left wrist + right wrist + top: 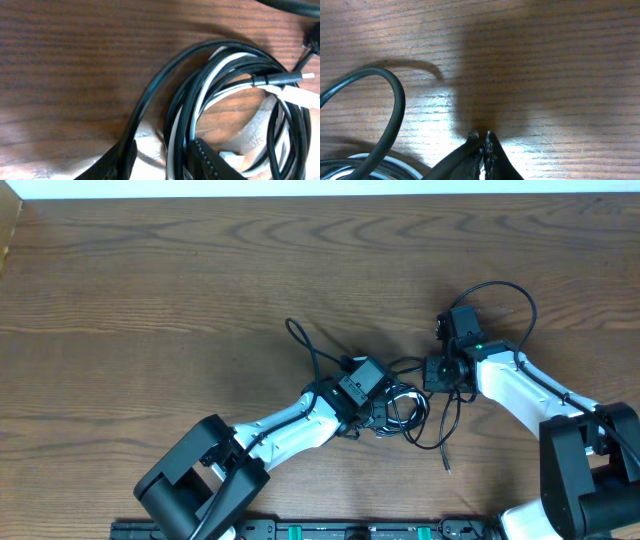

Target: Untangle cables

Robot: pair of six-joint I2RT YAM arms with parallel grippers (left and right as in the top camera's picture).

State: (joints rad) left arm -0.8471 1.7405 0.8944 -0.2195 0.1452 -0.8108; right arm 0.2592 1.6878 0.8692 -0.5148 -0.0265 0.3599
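The cables (405, 410) lie as a tangled bundle of black cords and one white cord at the table's middle. One black loop (300, 340) reaches up right and a loose end (447, 452) trails down right. My left gripper (385, 404) is down in the bundle. In the left wrist view it (165, 162) is open, with black cords (165, 85) and the white cord (220, 65) running between its fingers, beside a black plug (300, 76). My right gripper (427, 372) is just right of the bundle. Its fingertips (482, 137) are shut on a black cord, low over bare wood.
A thicker black robot cable (515, 292) arcs above the right wrist. The wooden table (150, 300) stretches wide to the left and back. A black rail (330, 530) runs along the front edge between the arm bases.
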